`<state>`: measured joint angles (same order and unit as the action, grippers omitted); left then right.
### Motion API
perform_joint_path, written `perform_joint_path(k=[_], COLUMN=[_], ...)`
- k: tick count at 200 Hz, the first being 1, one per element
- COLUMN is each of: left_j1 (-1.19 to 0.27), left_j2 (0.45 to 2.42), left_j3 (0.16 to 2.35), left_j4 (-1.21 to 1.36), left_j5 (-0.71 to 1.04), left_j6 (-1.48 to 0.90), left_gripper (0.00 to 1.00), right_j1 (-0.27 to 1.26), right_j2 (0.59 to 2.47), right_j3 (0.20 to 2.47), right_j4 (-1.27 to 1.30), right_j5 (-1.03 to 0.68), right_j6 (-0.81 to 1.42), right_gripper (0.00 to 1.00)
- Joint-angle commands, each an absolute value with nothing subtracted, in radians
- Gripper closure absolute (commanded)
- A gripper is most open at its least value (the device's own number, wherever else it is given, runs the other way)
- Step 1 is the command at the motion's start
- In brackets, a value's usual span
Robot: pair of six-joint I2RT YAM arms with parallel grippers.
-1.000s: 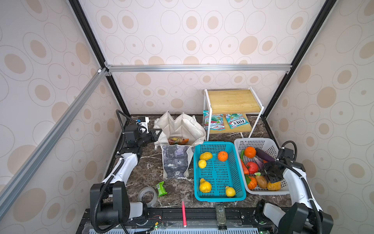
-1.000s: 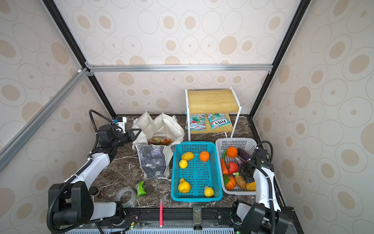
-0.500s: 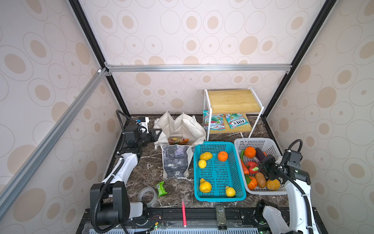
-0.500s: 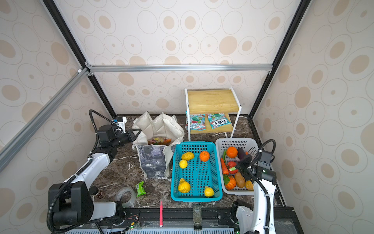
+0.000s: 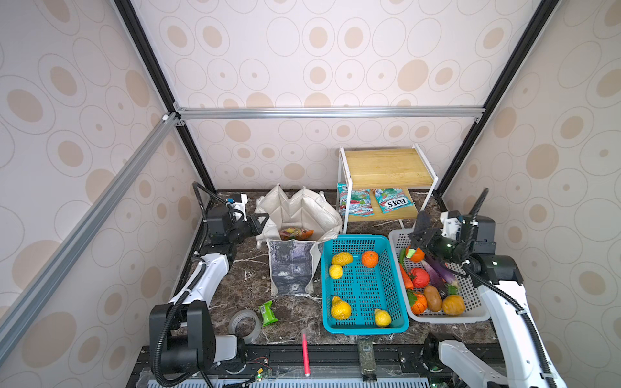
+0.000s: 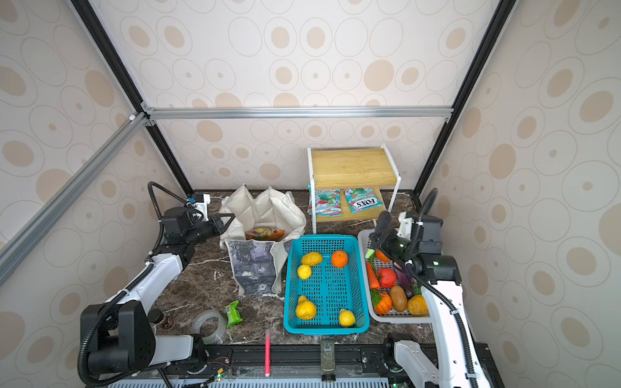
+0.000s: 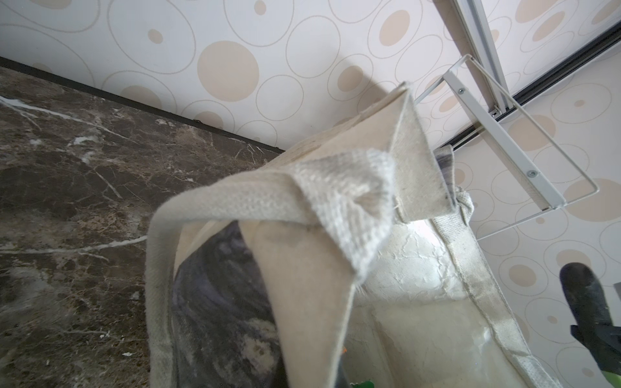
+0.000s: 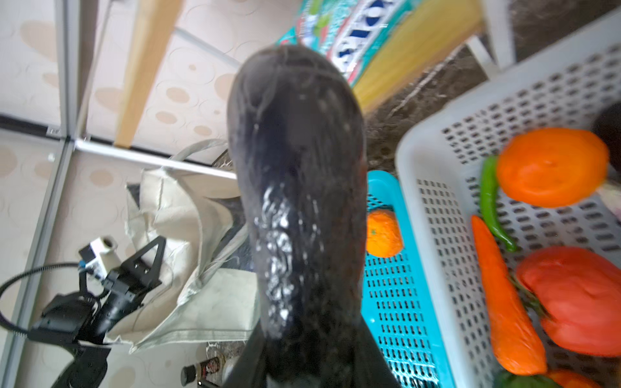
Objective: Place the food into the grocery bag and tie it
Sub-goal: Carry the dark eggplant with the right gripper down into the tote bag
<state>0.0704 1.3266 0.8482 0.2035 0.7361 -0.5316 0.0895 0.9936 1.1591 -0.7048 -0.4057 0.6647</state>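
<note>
Left jaws clamped on left rim of cream canvas grocery bag (image 5: 295, 210), close by cream strap handle (image 7: 235, 201). Right jaws pinch dark glossy elongated vegetable (image 5: 422, 220), held upright above back corner of white perforated plastic basket (image 5: 447, 317). Bag stands open on dark marble tabletop (image 5: 242, 285), just beside teal plastic basket (image 5: 364, 327). Orange-yellow snack packet (image 5: 295, 232) lies inside bag. Wooden two-tier shelf (image 5: 386, 168) stands behind baskets.

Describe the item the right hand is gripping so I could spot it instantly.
Find the white basket at the table's right. Above its far corner, the right hand grips a dark eggplant. It is the only near-black piece, sticking up clear of the colourful produce lying inside.
</note>
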Motion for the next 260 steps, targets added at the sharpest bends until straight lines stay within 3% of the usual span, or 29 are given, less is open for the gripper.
perform_joint_path(k=[1,69,170,211,260], left_j1=[0.069,0.068,0.067,0.067,0.067], left_j2=[1.311,1.303,1.301,1.301,1.304], left_j3=[0.855,0.850,0.844,0.845,0.846], left_j4=[0.246,0.255,0.274,0.272,0.268], left_j5=[0.765,0.776,0.793,0.790,0.785], left_j6=[-0.526,-0.527,-0.538,-0.537,-0.535], left_gripper=[1.00,1.00,1.00,1.00,1.00], right_j1=[0.240,0.637,0.797,0.873,0.877], right_j2=[1.070,1.478,2.022,2.042,1.975], right_j3=[1.279,1.688,2.187,2.120,1.971], right_j4=[-0.672,-0.670,-0.804,-0.797,-0.700], right_j5=[-0.269,-0.089,-0.080,-0.019,-0.068], right_j6=[0.632,0.513,0.407,0.297,0.261], right_gripper=[0.77,0.81,0.85,0.87,0.86])
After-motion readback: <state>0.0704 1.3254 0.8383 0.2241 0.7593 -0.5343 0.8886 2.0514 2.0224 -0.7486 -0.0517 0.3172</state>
